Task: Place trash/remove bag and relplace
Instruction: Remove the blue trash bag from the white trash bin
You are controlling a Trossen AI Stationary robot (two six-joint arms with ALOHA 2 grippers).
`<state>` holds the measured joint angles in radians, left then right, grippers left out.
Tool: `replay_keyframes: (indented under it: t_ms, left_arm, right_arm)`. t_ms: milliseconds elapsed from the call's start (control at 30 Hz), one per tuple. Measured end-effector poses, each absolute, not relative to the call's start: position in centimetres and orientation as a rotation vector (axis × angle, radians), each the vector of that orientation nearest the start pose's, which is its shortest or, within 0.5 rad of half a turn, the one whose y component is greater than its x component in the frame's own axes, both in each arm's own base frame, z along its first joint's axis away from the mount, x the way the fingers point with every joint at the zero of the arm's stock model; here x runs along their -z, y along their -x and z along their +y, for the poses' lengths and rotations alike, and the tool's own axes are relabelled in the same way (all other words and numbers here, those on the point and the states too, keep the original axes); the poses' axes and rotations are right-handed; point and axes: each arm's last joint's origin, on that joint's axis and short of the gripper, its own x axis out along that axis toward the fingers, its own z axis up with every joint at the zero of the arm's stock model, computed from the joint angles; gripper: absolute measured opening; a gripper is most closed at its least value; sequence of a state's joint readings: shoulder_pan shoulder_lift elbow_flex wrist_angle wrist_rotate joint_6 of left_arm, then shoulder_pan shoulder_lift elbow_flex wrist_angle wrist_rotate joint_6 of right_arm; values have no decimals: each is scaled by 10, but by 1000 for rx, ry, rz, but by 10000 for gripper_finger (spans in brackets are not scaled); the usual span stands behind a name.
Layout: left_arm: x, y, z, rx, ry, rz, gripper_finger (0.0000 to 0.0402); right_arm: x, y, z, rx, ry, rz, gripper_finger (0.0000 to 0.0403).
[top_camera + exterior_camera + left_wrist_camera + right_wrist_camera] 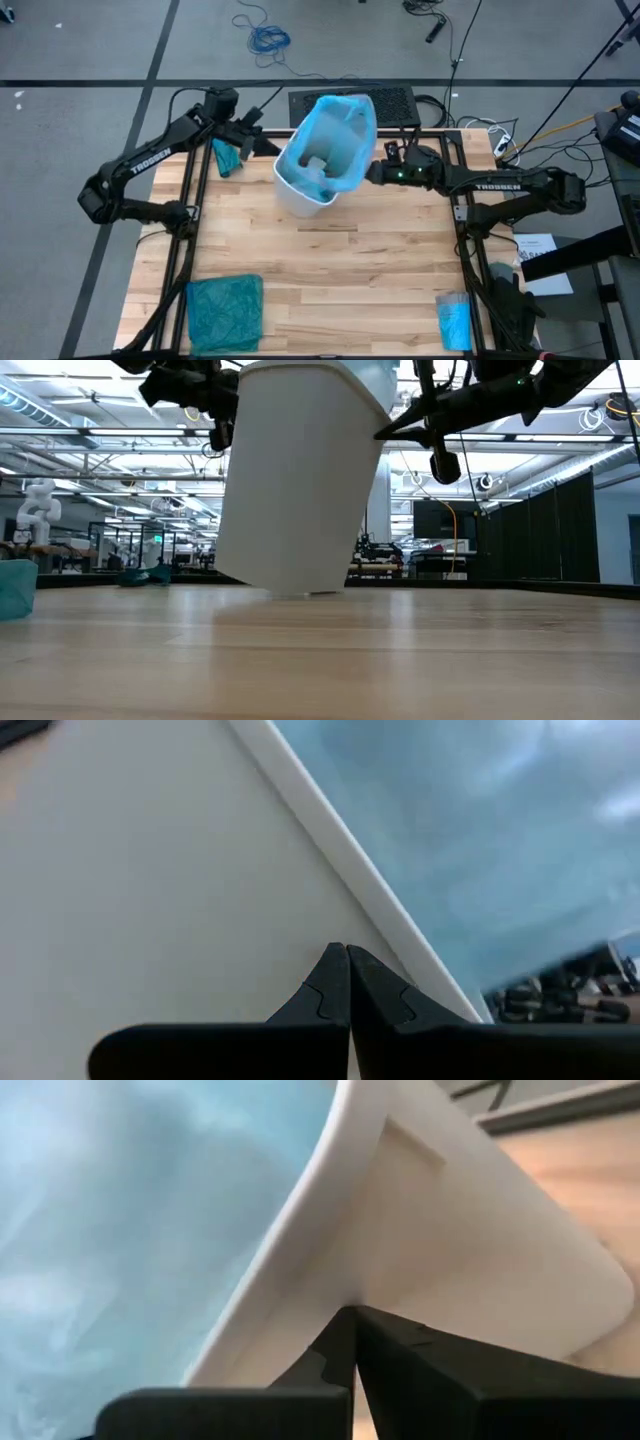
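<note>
A white plastic bin (300, 195) stands at the far middle of the table. It is lined with the light-blue bag (335, 135), whose edge stands up loose above the rim. In the low view the bin (300, 480) leans a little, one base edge (305, 594) on the wood. My left gripper (266, 148) is shut against the bin's left side, and my right gripper (374, 172) is shut against its right side. Some trash shows inside the bag. My left gripper presses its shut fingertips (346, 960) against the bin's white outer wall (250, 900), just under the rim. It comes nearly level from the table's left. My right gripper presses its shut fingertips (350, 1320) against the opposite outer wall (420, 1250) below the rim. It comes nearly level from the table's right.
A folded teal-green bag (225, 315) lies at the near left corner, and another teal piece (226, 158) hangs by the left frame. A small bright-blue roll (453, 322) lies near right. A black keyboard-like unit (400, 105) sits behind the bin.
</note>
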<state>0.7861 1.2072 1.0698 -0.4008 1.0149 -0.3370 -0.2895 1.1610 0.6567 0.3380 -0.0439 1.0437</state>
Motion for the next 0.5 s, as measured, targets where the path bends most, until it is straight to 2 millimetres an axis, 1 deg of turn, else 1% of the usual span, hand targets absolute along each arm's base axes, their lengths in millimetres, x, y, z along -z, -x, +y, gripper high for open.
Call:
replay_keyframes:
  t_ms: [133, 267, 500]
  left_arm:
    - [-328, -192, 154, 131, 752, 423, 0]
    - [-322, -191, 155, 87, 751, 471, 0]
    - [-321, -198, 148, 121, 744, 488, 0]
  right_arm:
    - [-273, -242, -80, 258, -1051, -69, 0]
    - [-283, -241, -83, 205, -1034, -141, 0]
    - [-277, -240, -85, 240, -1041, -92, 0]
